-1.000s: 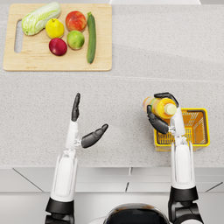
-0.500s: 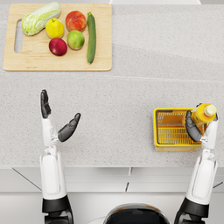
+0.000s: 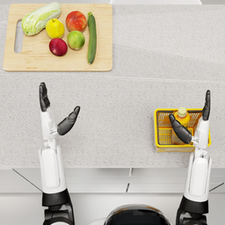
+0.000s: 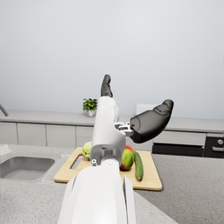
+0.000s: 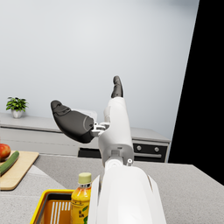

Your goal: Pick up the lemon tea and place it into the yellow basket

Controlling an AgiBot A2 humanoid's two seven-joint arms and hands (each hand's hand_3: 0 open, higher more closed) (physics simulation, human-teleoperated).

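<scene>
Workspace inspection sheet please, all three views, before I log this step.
Surface: grey speckled counter, seam across it.
Job's things: lemon tea stands upright inside the yellow basket, free of both hands.
Clutter: cutting board with cabbage, lemon, tomato, lime, red fruit, cucumber.
Hands: left hand open, empty; right hand open above the basket.
Cables: nothing seen.
Surroundings: sink, potted plant, oven.

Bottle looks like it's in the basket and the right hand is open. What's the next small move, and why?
Probably lift the right hand straight up and clear. The lemon tea stands upright inside the yellow basket, and the spread fingers hold nothing, so the placing looks done.
</scene>
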